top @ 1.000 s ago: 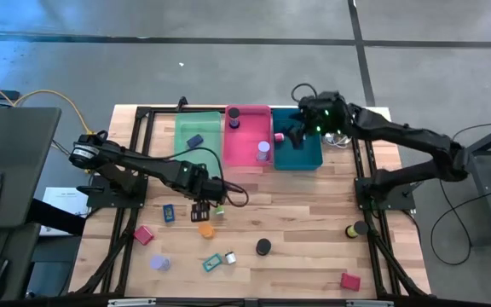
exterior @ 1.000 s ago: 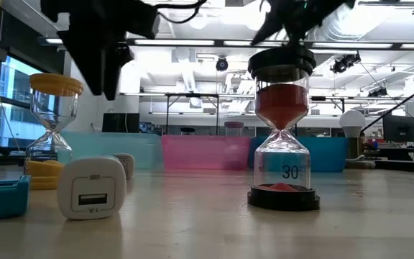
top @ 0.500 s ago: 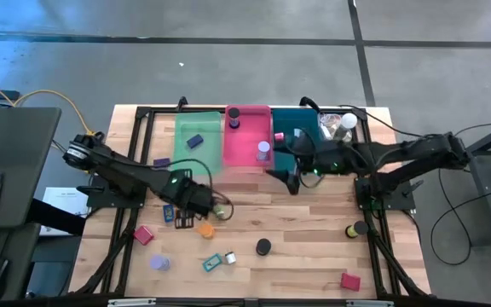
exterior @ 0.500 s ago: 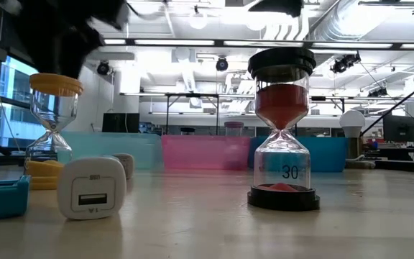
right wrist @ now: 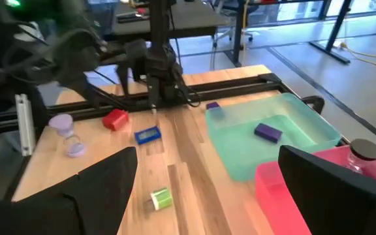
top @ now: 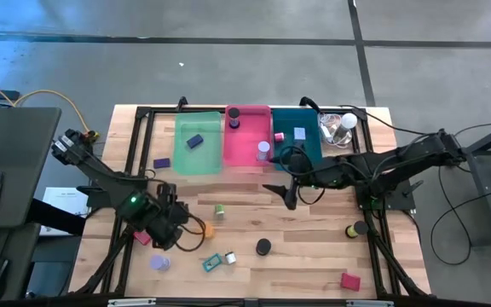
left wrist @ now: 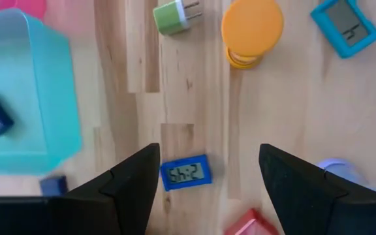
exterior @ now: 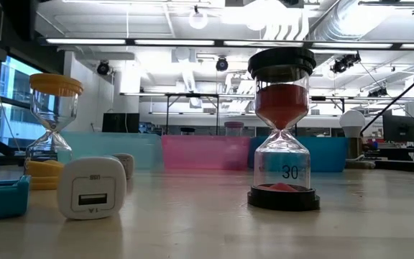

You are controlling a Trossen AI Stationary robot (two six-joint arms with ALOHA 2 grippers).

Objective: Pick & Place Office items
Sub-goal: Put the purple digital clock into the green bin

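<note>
Above blue clock, left pincer released, pointing down; right pincer released mid-table.

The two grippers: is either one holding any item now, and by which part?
Nothing is held. The left gripper stands open above the small blue digital clock; the right gripper is open over bare table.

Left arm: reaches from its base at 9 o'clock toward 7 o'clock of the table, bent low. Left claw points down at the table, fingers spread apart, nothing between them.

Right arm: stretches from 3 o'clock toward table centre, held high and near level. Right claw gapes wide, empty, fingers parted.
</note>
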